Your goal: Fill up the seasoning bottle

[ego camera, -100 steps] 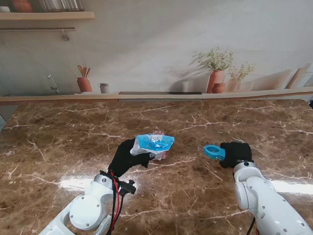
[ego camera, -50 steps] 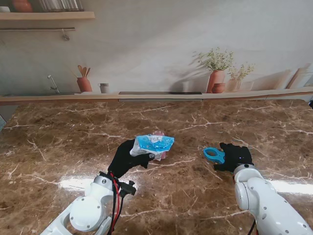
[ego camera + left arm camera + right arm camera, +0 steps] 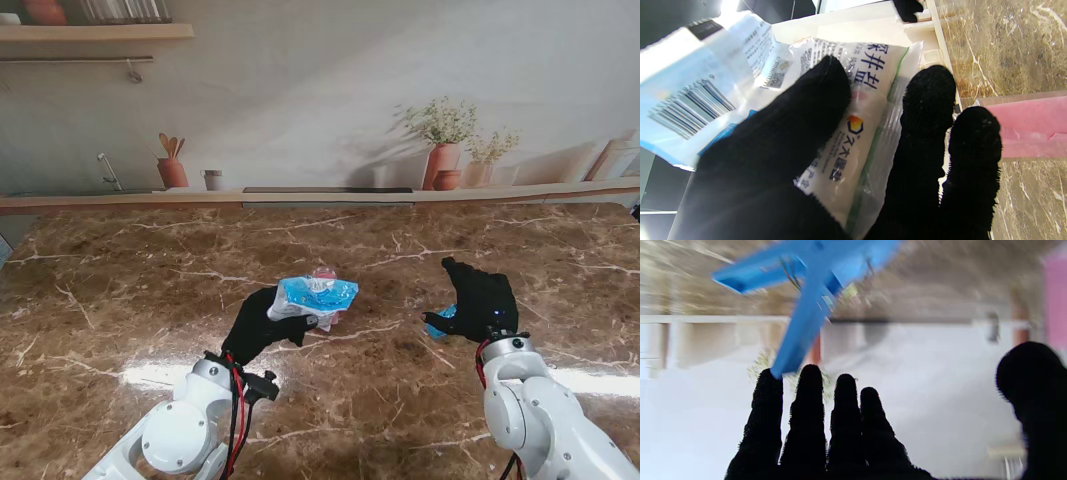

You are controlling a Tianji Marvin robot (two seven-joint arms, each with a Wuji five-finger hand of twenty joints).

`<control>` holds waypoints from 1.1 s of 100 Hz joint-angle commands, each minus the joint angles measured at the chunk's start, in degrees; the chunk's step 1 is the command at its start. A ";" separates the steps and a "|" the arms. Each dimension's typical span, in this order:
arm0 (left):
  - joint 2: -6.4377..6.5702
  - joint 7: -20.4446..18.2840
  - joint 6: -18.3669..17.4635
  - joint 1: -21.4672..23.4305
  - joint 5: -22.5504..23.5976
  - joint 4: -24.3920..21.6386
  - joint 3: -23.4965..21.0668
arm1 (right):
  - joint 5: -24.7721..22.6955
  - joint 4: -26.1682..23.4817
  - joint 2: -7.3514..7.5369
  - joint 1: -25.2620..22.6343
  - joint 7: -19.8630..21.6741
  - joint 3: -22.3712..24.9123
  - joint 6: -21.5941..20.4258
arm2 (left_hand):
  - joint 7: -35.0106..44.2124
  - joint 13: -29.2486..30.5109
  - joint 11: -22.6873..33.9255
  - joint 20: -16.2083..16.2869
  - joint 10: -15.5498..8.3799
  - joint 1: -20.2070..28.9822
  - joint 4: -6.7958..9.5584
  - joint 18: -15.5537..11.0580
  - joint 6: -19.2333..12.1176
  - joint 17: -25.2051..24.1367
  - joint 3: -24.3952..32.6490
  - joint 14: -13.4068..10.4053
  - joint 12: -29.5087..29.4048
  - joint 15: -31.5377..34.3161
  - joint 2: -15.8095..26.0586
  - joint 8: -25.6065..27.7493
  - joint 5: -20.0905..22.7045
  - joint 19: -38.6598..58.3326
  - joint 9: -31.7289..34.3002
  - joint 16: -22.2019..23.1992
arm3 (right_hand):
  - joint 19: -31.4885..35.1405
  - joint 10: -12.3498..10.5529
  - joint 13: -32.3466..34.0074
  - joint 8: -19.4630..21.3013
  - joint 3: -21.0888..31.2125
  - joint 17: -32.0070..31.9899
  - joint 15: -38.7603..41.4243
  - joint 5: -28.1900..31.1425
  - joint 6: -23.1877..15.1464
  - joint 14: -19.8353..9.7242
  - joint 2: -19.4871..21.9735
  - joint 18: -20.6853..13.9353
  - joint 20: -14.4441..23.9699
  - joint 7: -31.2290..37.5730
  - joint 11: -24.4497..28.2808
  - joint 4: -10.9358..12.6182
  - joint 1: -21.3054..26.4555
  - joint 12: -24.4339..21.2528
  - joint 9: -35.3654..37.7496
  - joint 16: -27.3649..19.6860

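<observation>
Seasoning bottle [image 3: 326,296]: pink, on the marble table [image 3: 120,290] near its centre, mostly hidden behind the salt bag [image 3: 316,295]; only pink slivers show over and under the bag in the stand view. In the left wrist view the bottle's pink side [image 3: 1030,126] sits just beyond my fingertips [image 3: 928,96].

Salt bag: blue-and-clear packet with printed label and barcode, clamped in my left hand [image 3: 262,325], thumb on one face, fingers on the other. It sits tilted directly over the bottle, at roughly 1 o'clock from my left wrist.

Blue clip [image 3: 441,322]: in mid-air at about 3 o'clock from the bottle, well apart from it. My right hand [image 3: 478,303] hangs by it, fingers straight and spread, gripping nothing. In the right wrist view the clip [image 3: 806,290] lies just past the fingertips [image 3: 810,380], blurred; contact cannot be judged.
</observation>
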 commanded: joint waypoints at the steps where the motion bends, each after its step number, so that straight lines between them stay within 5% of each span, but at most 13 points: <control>1: 0.18 -0.98 0.67 0.32 -0.59 -0.98 0.16 | 2.05 -3.10 -1.28 -1.69 -1.34 -0.84 -0.80 | 13.31 0.91 3.57 1.13 -4.03 8.34 1.44 -0.09 -7.63 -0.38 6.85 -1.69 0.83 0.77 8.62 1.83 4.26 0.70 2.11 1.03 | 1.03 -0.13 2.45 -1.91 -0.32 1.33 0.44 1.58 0.42 -0.50 -1.60 0.38 1.37 -0.42 0.01 0.88 0.17 -0.72 1.66 1.07; 28: 0.48 -2.42 3.16 -0.40 -0.52 -2.17 0.69 | 3.89 -10.38 -2.54 -6.02 -10.61 -2.27 -7.98 | 13.18 0.76 4.00 1.32 -3.30 8.23 1.21 0.35 -7.02 -0.48 6.16 -1.18 0.73 0.71 9.50 0.84 3.98 0.68 1.77 1.10 | 2.21 -0.04 3.88 -3.50 -0.32 2.53 0.21 1.85 0.72 -0.47 -2.34 0.63 1.61 -0.26 -0.78 0.80 0.50 -1.03 2.28 1.26; 67: 0.48 -2.66 5.17 -1.15 -0.26 -3.40 1.62 | 0.20 -15.77 -2.41 -7.87 -16.24 -4.77 -12.77 | 13.56 1.20 4.66 1.55 -3.14 8.06 1.18 0.65 -6.95 -0.02 6.23 -1.03 0.41 1.12 9.54 0.42 4.15 0.98 1.91 1.13 | 2.72 -0.26 5.44 -4.50 -0.62 3.20 0.28 2.67 0.41 -0.85 -3.39 0.88 1.54 0.43 -0.98 0.59 1.36 -1.07 3.46 1.62; 110: 0.68 -3.80 5.48 -1.59 -0.70 -3.30 2.03 | -1.14 -14.10 -2.60 -4.73 -22.54 -8.02 -15.06 | 13.88 1.40 4.98 1.67 -3.50 7.84 1.03 0.48 -7.29 0.13 6.44 -1.32 0.28 1.31 9.48 0.46 4.09 1.12 1.93 1.07 | 12.98 -4.52 19.16 -3.13 -7.12 12.10 10.12 16.03 -7.66 -4.80 -6.54 0.05 2.55 10.80 5.26 -0.12 13.40 3.55 19.49 8.37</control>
